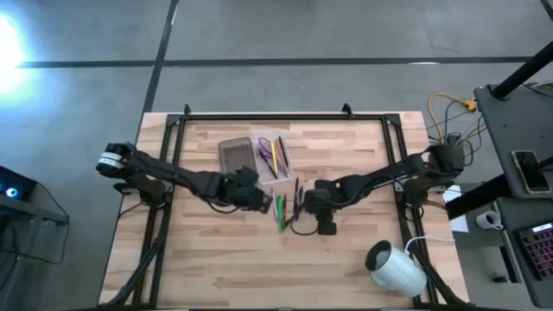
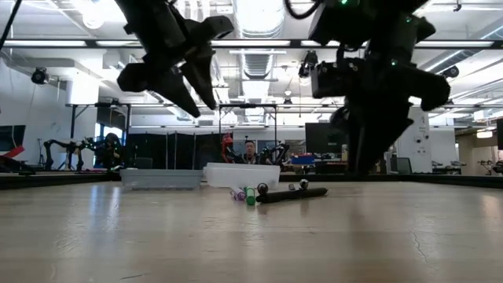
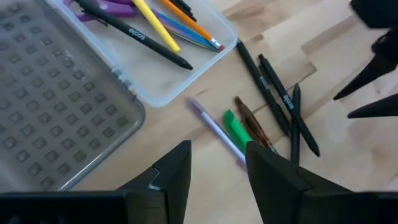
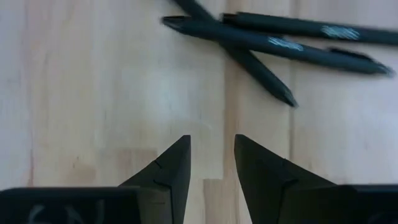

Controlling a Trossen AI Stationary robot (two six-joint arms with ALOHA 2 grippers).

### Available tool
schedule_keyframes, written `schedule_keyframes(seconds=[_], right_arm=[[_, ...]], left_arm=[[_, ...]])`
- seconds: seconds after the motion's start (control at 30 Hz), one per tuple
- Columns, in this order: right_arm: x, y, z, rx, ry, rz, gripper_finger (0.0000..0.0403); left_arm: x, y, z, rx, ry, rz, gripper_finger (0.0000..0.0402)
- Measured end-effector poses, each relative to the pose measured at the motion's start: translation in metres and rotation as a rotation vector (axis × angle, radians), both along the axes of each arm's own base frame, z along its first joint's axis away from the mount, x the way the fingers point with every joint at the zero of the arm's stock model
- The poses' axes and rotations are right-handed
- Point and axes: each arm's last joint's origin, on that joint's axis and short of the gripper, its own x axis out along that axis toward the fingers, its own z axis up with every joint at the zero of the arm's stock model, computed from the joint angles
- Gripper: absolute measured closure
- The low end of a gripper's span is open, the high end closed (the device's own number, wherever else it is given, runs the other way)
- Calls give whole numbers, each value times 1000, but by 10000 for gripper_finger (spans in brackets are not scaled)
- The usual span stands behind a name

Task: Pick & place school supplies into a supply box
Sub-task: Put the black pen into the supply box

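The clear tray (image 1: 275,157) lies at the table's far middle and holds yellow, orange and dark pens and purple scissors (image 3: 102,7). Its grey textured lid (image 1: 235,155) lies flat beside it on the left. Loose on the wood near the tray are a lilac pen (image 3: 214,129), a green pen (image 3: 238,129), a brown pencil (image 3: 252,124) and three dark pens (image 3: 277,102). My left gripper (image 3: 217,163) hovers open above the lilac and green pens. My right gripper (image 4: 211,155) hovers open over bare wood just short of the dark pens (image 4: 273,40). Both grippers hang clear of the table in the low view.
A white hollow cylinder with a cord lies at the table's near right corner. Black frame rails (image 1: 173,130) run along the far, left and right edges. Bare wood spreads across the near half. A person (image 2: 250,149) sits far behind the table.
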Motion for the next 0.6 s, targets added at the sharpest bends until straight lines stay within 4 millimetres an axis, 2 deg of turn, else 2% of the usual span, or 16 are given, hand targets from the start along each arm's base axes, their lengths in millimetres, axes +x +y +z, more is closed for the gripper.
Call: schedule_keyframes(seconds=[0.17,0.37,0.6], right_arm=[[17,2,-2,-39,-3,84,291],[40,3,-5,-176,21,164,290],[51,3,-19,-248,156,207,276]], left_arm=[[-2,-7,2,2,-6,-13,265],[-6,-13,4,-5,-8,-25,265],[-10,-20,5,-15,-4,-31,265]])
